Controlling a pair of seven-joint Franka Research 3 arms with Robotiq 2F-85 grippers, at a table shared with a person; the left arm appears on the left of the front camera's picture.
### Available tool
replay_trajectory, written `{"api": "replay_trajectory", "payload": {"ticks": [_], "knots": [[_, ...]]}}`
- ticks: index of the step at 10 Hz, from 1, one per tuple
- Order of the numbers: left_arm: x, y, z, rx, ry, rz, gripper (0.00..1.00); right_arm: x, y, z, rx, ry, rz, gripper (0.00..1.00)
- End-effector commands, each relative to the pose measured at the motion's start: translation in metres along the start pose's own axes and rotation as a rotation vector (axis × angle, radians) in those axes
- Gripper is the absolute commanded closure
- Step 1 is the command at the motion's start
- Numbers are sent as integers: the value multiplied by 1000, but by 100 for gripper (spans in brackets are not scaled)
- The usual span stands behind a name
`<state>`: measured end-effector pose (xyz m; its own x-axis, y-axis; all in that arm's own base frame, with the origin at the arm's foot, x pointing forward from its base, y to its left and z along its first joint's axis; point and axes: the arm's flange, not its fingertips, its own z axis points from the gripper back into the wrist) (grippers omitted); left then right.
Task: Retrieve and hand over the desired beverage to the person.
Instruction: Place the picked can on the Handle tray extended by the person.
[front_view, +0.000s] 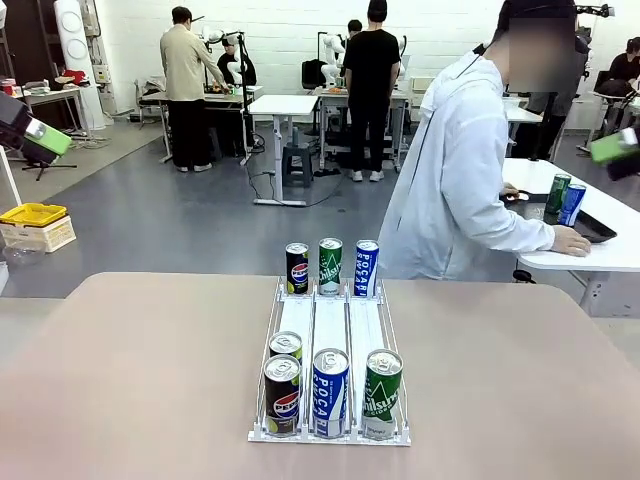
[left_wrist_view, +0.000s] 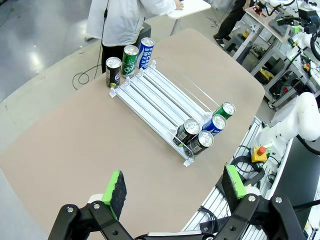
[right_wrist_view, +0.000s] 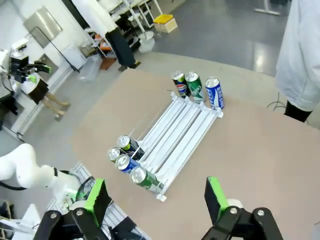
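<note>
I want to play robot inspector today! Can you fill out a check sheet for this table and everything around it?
Surface: tan table, bare around the rack.
Job's things: white three-lane can rack; four cans at the near end, three at the far end, Pepsi, Chilsung, Pocari Sweat; the person is turned to a side table.
Clutter: nothing seen.
Grippers: left gripper open, empty, above the table; right gripper open, empty.
Cables: black cable on the floor by the person.
Surroundings: two cans on the side table; people at far tables.
</note>
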<state>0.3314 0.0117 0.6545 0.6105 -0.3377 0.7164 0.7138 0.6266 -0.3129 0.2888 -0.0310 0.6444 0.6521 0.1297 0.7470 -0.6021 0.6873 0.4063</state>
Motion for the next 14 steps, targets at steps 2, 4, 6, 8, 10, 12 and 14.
{"api": "replay_trajectory", "payload": {"ticks": [2,4,6,8,10,12,14], "knots": [[0,2,0,-16,-15,-21,0,-25,8,25,-59,-48,-24,0],[0,2,0,-16,-15,-21,0,-18,3,29,-34,-43,-14,0],[0,2,0,-16,-15,-21,0,-18,3,29,-34,-43,-14,0],[0,2,0,-16,-15,-21,0,-18,3,29,-34,-43,-14,0],[0,2,0,-16,-15,-21,0,-18,3,29,-34,-43,-14,0],[0,2,0,-16,-15,-21,0,-18,3,29,-34,-43,-14,0],[0,2,0,-16,-15,-21,0,-18,3,29,-34,-43,-14,0]]}}
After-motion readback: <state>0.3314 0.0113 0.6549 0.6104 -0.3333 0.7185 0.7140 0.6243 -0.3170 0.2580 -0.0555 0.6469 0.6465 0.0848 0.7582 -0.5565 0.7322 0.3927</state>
